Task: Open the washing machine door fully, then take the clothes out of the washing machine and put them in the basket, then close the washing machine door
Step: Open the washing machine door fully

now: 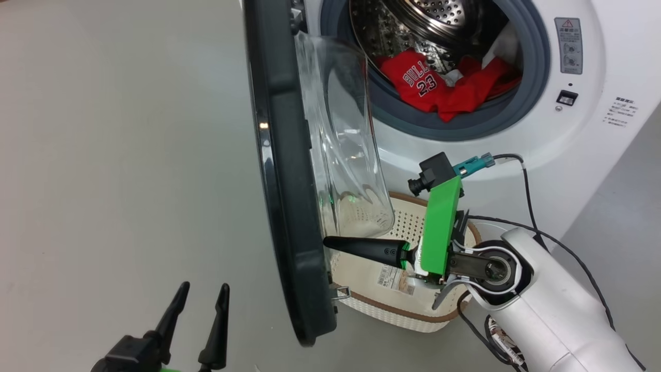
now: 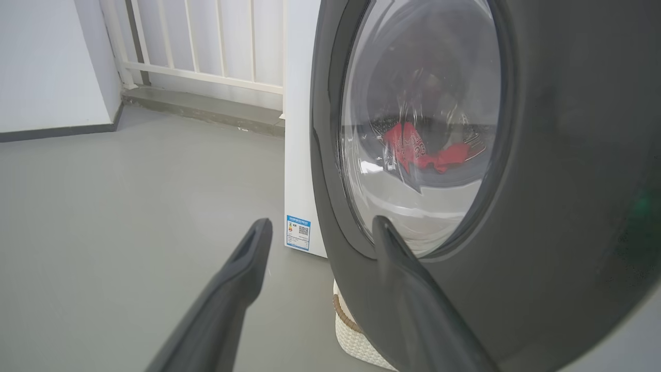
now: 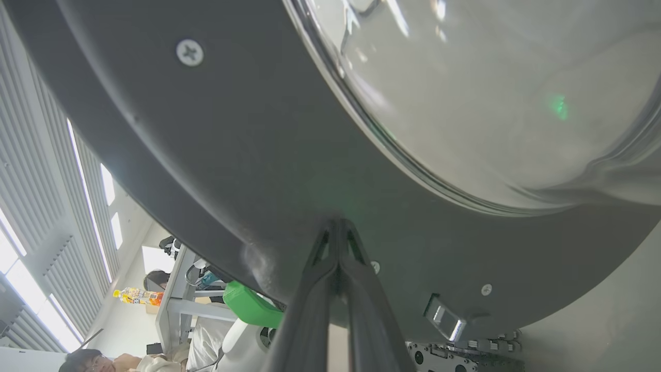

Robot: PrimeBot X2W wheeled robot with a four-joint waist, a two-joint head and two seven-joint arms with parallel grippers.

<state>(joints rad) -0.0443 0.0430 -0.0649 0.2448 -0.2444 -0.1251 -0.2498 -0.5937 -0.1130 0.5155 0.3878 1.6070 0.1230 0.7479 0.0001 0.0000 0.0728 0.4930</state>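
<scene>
Opening stage unfinished: door (image 1: 289, 206) swung out edge-on; right pincer (image 1: 328, 242) narrow, tips on door inner rim; left pincer (image 1: 204, 285) wide, empty; clothes (image 1: 439, 88) in drum (image 1: 413, 20) of washing machine (image 1: 594, 129); basket (image 1: 392, 305) empty on floor (image 1: 103, 155) under door. Unloading, closing pending.

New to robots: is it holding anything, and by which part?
Nothing held. The shut right end effector touches the door on its inner rim; the left end effector is open.

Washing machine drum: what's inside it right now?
Red clothes heaped at the drum's front lip, a jersey marked 23 on top, white fabric at right. Anything beneath the heap is covered; the open door partly screens the left side.
</scene>
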